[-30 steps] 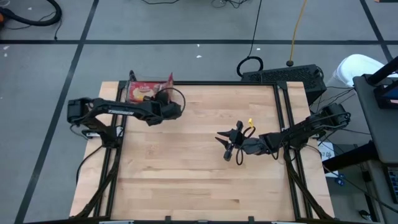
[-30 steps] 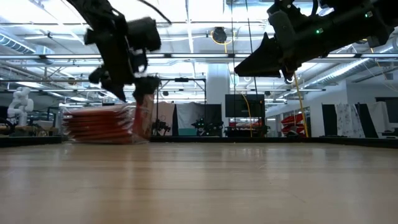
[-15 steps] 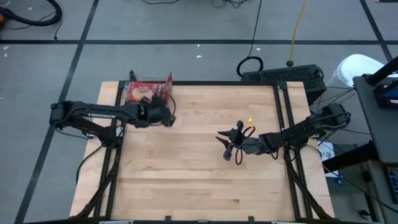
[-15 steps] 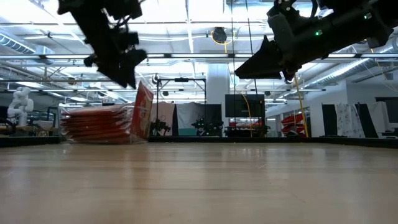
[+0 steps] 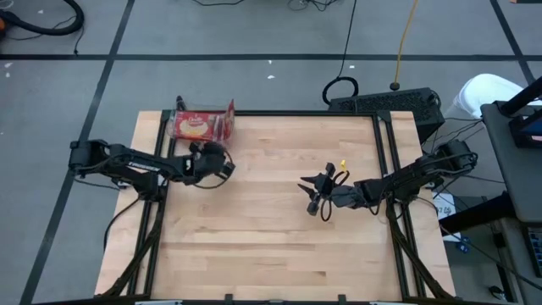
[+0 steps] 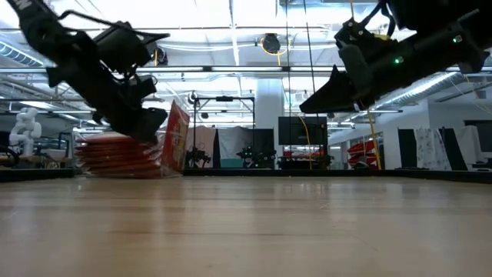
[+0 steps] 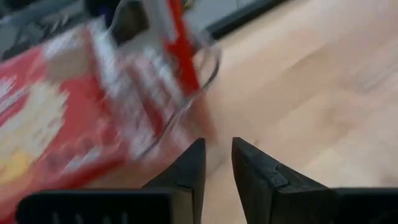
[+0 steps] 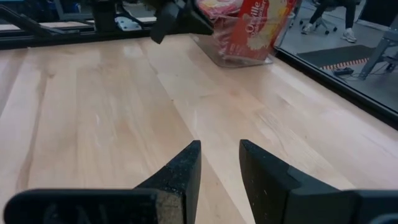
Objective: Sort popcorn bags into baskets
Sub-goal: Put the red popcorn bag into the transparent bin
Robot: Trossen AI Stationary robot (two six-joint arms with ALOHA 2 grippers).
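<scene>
The popcorn bags (image 5: 196,125) lie stacked in a clear basket (image 5: 229,114) at the table's far left corner. One red packet (image 6: 177,138) stands on edge at the stack's right end, leaning on the basket wall. My left gripper (image 5: 227,167) hovers just on the near side of the basket, above the table. Its fingers (image 7: 217,165) stand a narrow gap apart with nothing between them. My right gripper (image 5: 310,196) hangs open over the table's middle right, pointing toward the basket (image 8: 242,31), with nothing in it (image 8: 219,162).
Bare wooden tabletop (image 5: 271,246) stretches between and in front of both arms. A black rail frame (image 5: 385,169) runs along the table's left and right sides. Cables and a black box (image 5: 385,102) lie beyond the far right corner.
My left gripper has come off the packet standing on edge in the basket. It has drawn back toward the table's near left and sunk lower, tipping more level. The packet stays upright against the basket's end. The right arm has hardly moved.
</scene>
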